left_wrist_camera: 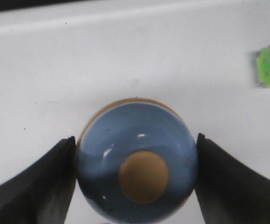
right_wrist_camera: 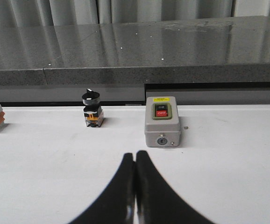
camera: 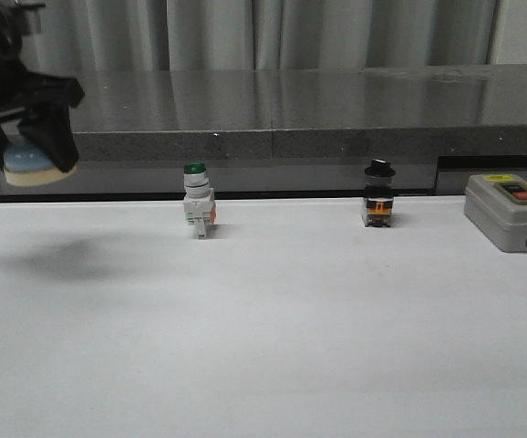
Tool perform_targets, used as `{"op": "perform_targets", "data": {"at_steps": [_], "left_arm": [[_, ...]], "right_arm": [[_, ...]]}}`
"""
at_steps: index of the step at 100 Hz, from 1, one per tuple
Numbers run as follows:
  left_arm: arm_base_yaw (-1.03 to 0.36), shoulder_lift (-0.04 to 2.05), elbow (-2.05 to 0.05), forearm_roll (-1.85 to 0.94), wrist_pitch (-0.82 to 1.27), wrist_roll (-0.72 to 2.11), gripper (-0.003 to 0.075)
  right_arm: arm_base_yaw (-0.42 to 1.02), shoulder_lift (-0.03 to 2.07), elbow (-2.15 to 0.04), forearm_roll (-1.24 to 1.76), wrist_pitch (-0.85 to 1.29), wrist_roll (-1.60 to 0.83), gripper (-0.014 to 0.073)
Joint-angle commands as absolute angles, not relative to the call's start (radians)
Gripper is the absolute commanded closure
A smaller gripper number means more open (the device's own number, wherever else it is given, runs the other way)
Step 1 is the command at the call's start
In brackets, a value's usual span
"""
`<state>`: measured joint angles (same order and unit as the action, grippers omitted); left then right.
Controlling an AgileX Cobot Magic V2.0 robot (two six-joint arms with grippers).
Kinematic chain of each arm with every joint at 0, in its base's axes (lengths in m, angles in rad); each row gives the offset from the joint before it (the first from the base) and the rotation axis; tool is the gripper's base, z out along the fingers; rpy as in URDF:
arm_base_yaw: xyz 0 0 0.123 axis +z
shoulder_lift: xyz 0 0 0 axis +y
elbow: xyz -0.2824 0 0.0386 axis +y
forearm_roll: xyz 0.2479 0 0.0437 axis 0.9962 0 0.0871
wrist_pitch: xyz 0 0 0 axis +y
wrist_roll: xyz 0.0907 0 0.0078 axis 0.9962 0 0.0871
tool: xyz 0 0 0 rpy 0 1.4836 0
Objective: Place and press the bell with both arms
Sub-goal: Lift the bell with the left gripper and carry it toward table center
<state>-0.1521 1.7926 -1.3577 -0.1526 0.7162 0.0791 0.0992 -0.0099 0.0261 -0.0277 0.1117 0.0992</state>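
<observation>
white tabletop [camera: 263, 347], grey ledge behind. blue call bell [left_wrist_camera: 137, 161]: hanging above the table's left edge, left gripper [left_wrist_camera: 135, 158] clamping its sides. right gripper [right_wrist_camera: 135, 186]: fingers pressed together, holding nothing. step: placing; next likely calling for lowering it flat, releasing.

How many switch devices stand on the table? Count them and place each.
3. The green-capped push-button stands left of centre along the table's back edge, the black-knobbed selector switch right of centre, and the grey switch box at far right. Others may lie out of view.
</observation>
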Motion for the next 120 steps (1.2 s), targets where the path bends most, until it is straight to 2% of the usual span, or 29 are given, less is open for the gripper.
{"op": "perform_targets", "data": {"at_steps": [1,33,64,94,120], "left_arm": [[-0.174,1.676,-1.385,-0.173,0.717,0.084,0.0513],[-0.367,1.621,-1.385,-0.175,0.726,0.094,0.0513],[-0.578,1.712,-1.385,-0.175,0.571,0.094,0.0513],[-0.675,1.863,-1.387,-0.175,0.453,0.094,0.0513],[-0.691,1.971,-1.428,-0.175,0.447,0.094,0.0513]], "right_arm": [[0.097,-0.028,0.012,-0.037,0.033,0.096,0.0654],[0.097,-0.028,0.012,-0.037,0.033,0.096,0.0654],[0.097,-0.028,0.012,-0.037,0.033,0.096,0.0654],[0.097,-0.028,0.012,-0.037,0.033,0.096,0.0654],[0.097,-0.028,0.012,-0.037,0.033,0.096,0.0654]]}}
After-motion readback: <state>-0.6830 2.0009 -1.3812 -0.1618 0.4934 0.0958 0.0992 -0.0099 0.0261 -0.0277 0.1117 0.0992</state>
